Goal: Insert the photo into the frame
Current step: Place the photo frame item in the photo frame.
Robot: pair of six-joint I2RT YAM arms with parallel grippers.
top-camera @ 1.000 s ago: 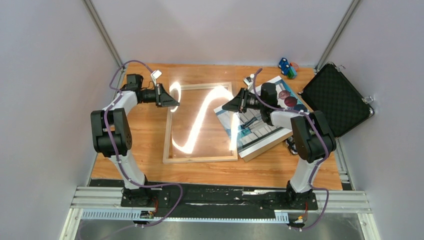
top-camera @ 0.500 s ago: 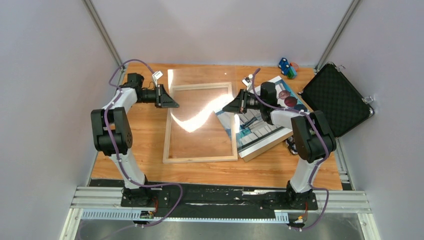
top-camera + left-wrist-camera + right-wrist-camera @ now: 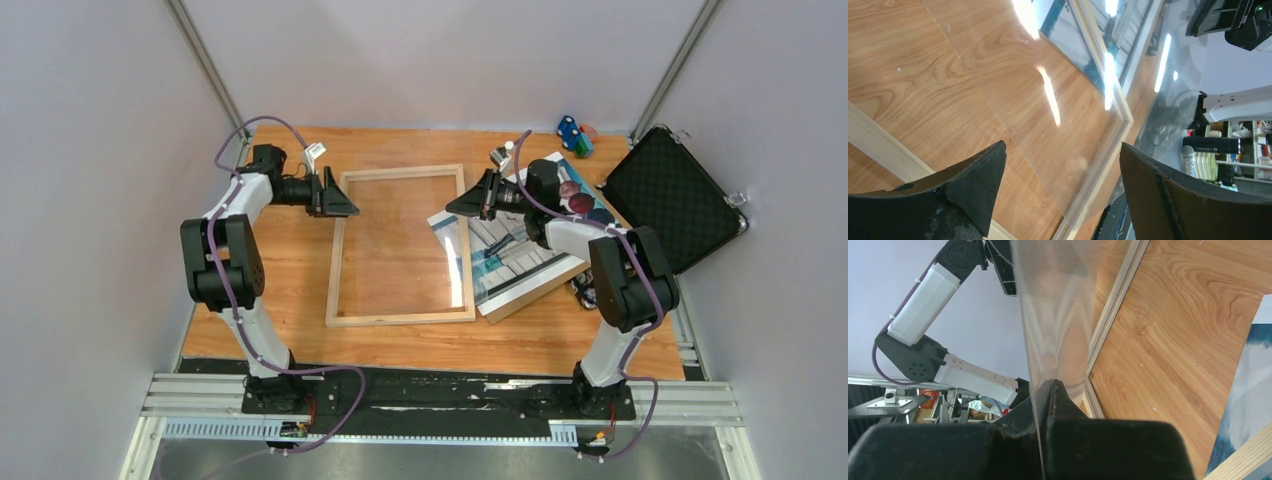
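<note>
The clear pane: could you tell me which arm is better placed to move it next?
Right, probably: the right gripper is shut on the clear pane at its edge, while the left gripper stands open, gripping nothing.

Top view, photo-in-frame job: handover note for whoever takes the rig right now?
Grippers: the left gripper is open and holds nothing, near the left rail of the frame. The right gripper is shut on the edge of the clear pane, by the frame's right rail.
Things: the frame lies flat, mid table. The pane is lifted above it. The photo lies face up right of the frame, its left corner reaching under the right rail.
Done: photo not in yet.
Left: put the photo into the frame.
</note>
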